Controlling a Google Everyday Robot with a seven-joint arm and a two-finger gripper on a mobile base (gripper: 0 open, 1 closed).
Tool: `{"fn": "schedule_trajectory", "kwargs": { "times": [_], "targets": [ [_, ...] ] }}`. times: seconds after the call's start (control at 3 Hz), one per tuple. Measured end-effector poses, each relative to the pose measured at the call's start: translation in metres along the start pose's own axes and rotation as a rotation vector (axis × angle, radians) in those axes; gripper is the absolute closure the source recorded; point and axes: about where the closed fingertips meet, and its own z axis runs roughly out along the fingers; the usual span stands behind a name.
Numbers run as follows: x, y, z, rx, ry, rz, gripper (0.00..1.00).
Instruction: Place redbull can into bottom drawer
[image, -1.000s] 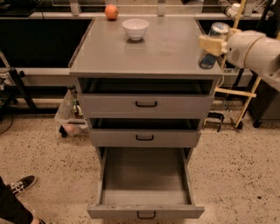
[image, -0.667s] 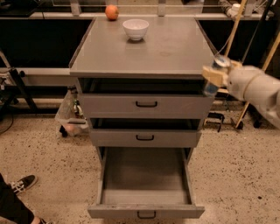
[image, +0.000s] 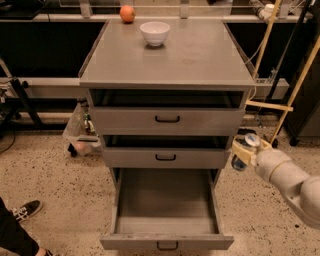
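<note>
The gripper (image: 243, 151) is clenched around the middle of the redbull can (image: 250, 140), held in the air just off the cabinet's right side at the level of the middle drawer (image: 200, 158). The can tilts a little, its silver top uppermost.

It is likely light, thin-walled and slick, so a firm hold across the body suits it better than a hard squeeze, which could dent it.

The bottom drawer (image: 200, 242) stands pulled out at about 8 o'clock from the gripper, with nothing seen inside. Its right wall and the jutting middle and top drawer (image: 200, 121) fronts are what the can must clear.

A wooden frame (image: 280, 107) stands near at 1 o'clock. A white bowl (image: 155, 33) and an orange fruit (image: 127, 13) sit on the cabinet top (image: 200, 60) at 11 o'clock — well apart.
</note>
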Motion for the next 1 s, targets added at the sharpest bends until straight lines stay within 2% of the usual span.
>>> {"fn": "schedule_trajectory", "kwargs": {
  "times": [0.33, 0.67, 1.0],
  "targets": [
    [0.018, 0.001, 0.003, -0.006, 0.007, 0.031, 1.0],
    [0.018, 0.001, 0.003, -0.006, 0.006, 0.029, 1.0],
    [0.085, 0.029, 0.022, -0.019, 0.08, 0.108, 1.0]
  ]
}}
